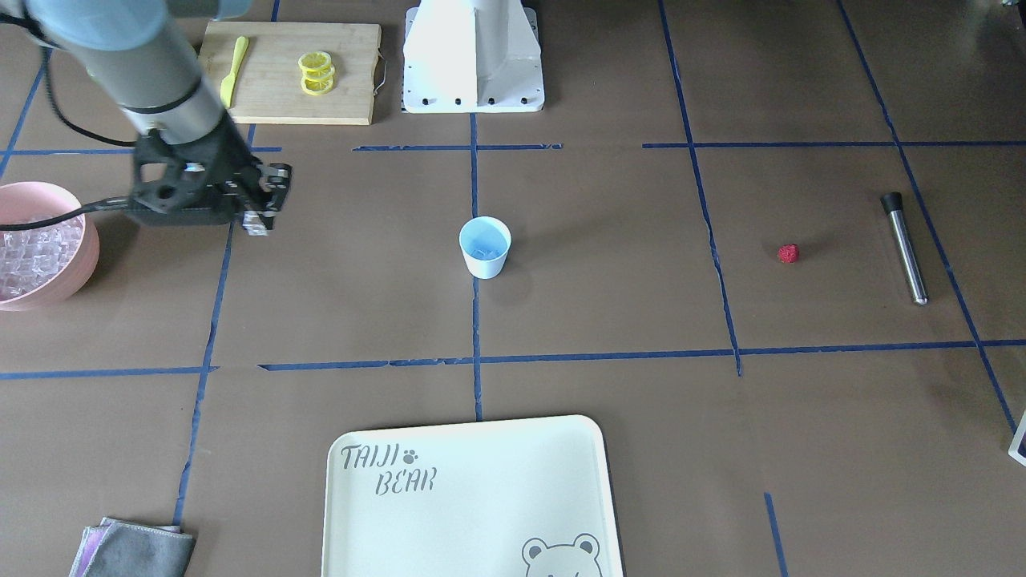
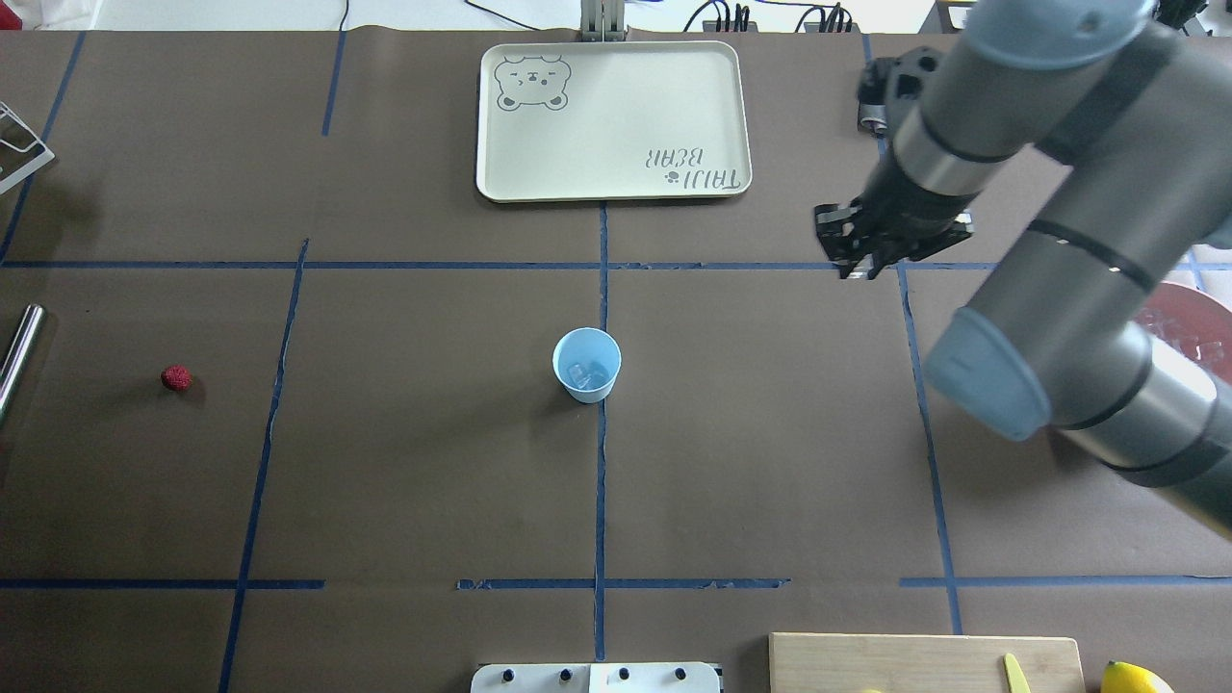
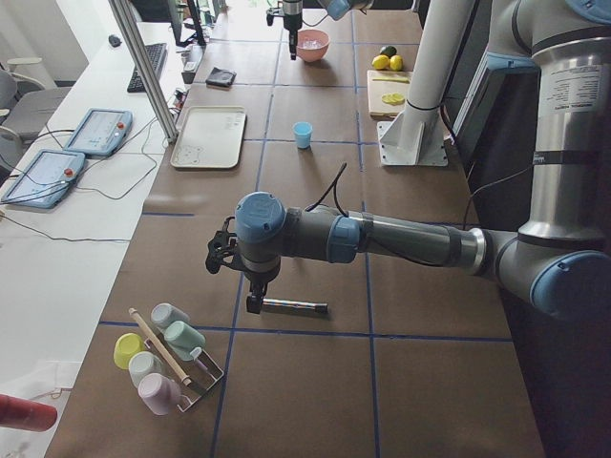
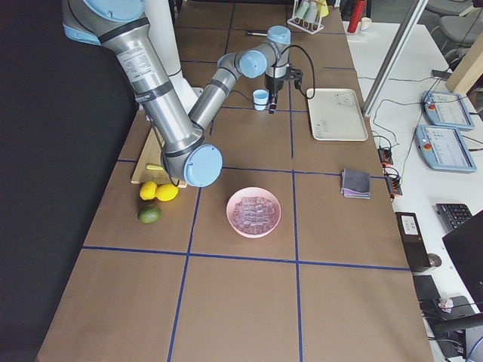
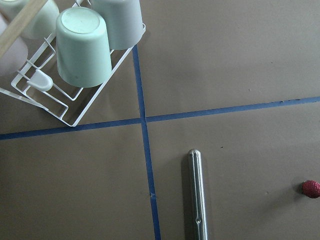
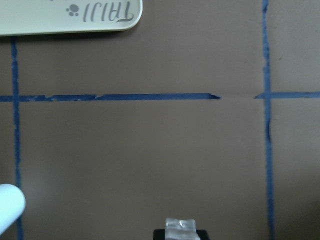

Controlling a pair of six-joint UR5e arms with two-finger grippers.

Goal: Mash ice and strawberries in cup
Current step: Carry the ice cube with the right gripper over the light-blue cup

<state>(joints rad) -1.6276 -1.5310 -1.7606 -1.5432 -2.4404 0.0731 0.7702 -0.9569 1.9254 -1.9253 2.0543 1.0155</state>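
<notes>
The desk (image 1: 609, 304) looks set up so each arm gets its own job: the big pink bowl (image 1: 86, 255) on the right arm's side holds the ice heap (image 1: 36, 248), while the small blue cup (image 1: 485, 260) sits dead centre with a few cubes (image 2: 584, 372) inside. The right pincer (image 1: 258, 218) hangs between bowl and cup, clamped on one clear cube (image 6: 180, 225), likely bound for the cup. The left pincer (image 3: 254, 303) hovers over the metal rod (image 1: 906, 248) (can't tell if it's open or closed), and the tiny strawberry (image 1: 789, 253) lies near that rod, well apart from the cup.
</notes>
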